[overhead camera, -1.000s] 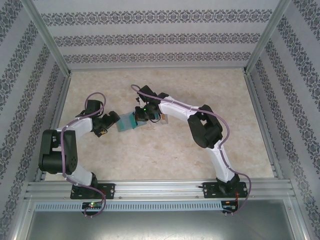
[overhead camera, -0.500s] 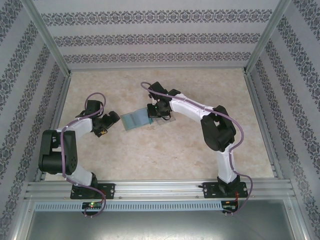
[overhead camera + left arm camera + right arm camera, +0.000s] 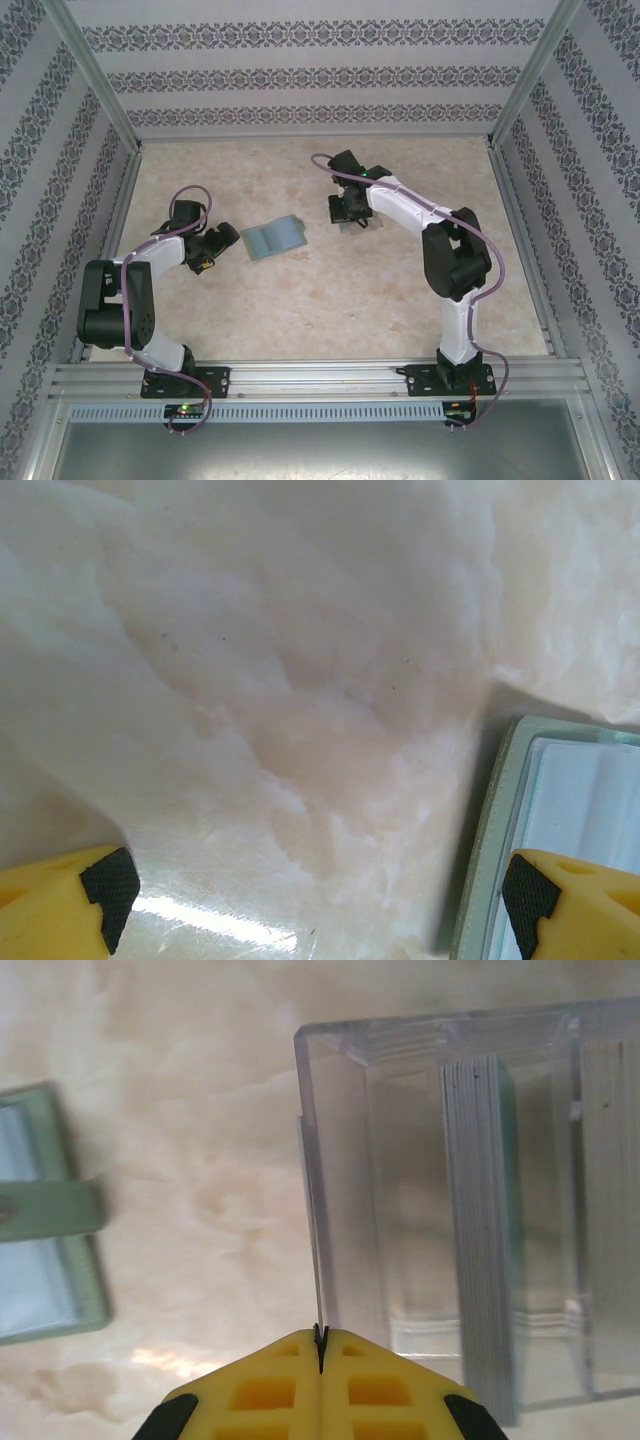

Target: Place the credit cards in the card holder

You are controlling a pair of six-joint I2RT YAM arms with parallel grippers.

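**Step in hand:** judged to be pushing the box to the right, away from the card holder, with a card already in hand. The right gripper point(image 3: 320, 1352) is clenched, fingertips pressed together on what looks like a thin card, seen edge-on. It sits at the lower centre of the right wrist view, against the near left wall of the clear plastic box point(image 3: 400, 1190). In the top view it hangs over that box, right of centre on the table point(image 3: 300, 320).

**Task items:** the other credit cards point(image 3: 482, 1210) stand on edge as two tight stacks inside the box, right of centre in the right wrist view. The card holder point(image 3: 273, 237) lies flat at centre-left in the top view, well apart from the box, with its tab point(image 3: 50, 1210) across its face. Whether it contains any card cannot be told.

**Left gripper** point(image 3: 320, 905): released, jaws spread wide, one finger just over the holder's edge at the lower right of the left wrist view.

**Next move, judged:** the right jaws stay shut on their card and carry it back to the card holder.

**Count:** 1 card holder, 1 box, 2 stacks of cards (number not legible), 1 held card, 2 grippers.
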